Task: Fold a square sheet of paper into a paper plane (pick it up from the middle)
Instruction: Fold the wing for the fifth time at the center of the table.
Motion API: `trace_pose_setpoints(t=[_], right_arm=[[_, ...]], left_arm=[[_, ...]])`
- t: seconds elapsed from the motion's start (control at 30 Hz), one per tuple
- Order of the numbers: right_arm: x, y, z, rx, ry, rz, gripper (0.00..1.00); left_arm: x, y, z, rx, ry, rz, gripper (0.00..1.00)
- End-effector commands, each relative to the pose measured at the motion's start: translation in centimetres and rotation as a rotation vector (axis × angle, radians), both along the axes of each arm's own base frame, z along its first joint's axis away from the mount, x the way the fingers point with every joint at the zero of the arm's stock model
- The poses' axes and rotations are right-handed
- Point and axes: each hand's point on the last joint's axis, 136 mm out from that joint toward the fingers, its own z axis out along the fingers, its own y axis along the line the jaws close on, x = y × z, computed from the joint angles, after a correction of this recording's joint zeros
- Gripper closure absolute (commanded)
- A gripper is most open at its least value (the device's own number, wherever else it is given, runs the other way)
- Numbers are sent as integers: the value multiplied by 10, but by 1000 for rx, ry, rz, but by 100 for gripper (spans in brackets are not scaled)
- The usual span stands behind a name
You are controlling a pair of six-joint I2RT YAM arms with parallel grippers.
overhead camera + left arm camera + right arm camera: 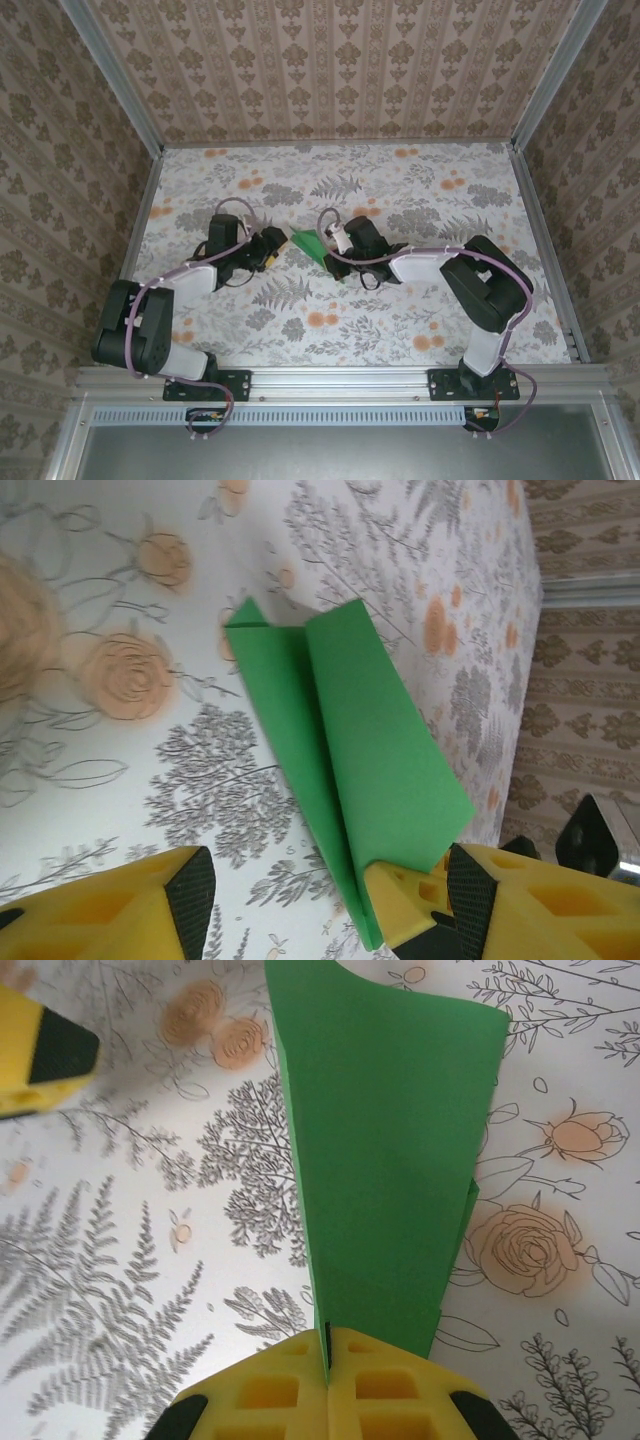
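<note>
Right pincer (328,1360) is clenched tight on the narrow end of the paper plane (390,1160). You can see the green paper squeezed right into the seam between its two yellow fingers, and from there the paper fans out wider, away from the wrist.

Left pincer (328,885) is released, jaws standing well apart. The plane's narrow end sits roughly between them, but nothing looks pinched on that side. From above, the plane is right between the two pincers, around mid-bench.

Progress-wise I'd say most of the folding is done. It's not a flat square, it's a long tapering dart with a centre crease and flaps layered along it. One little corner pokes out at the wide end, so the layers don't line up perfectly. My guess at what's left is tidying the creases, spreading the wings and setting it down. I honestly can't tell if it's lifted clear of the bench or resting on it.

The bench (400,330) has a white cover printed with grey ferns and orange roses. Beige damask wallpaper (340,70) closes it in on three sides, and an aluminium rail (340,378) runs along the near edge where the arm bases are bolted.
</note>
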Motion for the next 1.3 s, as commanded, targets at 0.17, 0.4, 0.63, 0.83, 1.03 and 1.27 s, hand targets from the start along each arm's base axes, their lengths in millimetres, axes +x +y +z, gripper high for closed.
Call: trace_pose_setpoints(t=[0.17,0.4,0.63,0.83,1.03,1.27], right_arm=[[-4,15,10,207,225,-39,100],[-8,21,2,275,343,-38,100],[-5,19,-7,292,401,-48,100],[-5,20,-16,297,448,-44,100],[-8,22,-22,297,479,-25,100],[-12,20,-27,269,496,-11,100]], left_arm=[[1,-42,9,-73,-119,-142,36],[0,-61,2,-183,-112,-175,40],[-3,-65,-8,-164,-87,-178,43],[-6,-68,-13,-148,-72,-193,43],[-11,-70,-13,-153,-69,-210,44],[-12,-77,-13,-158,-64,-244,44]])
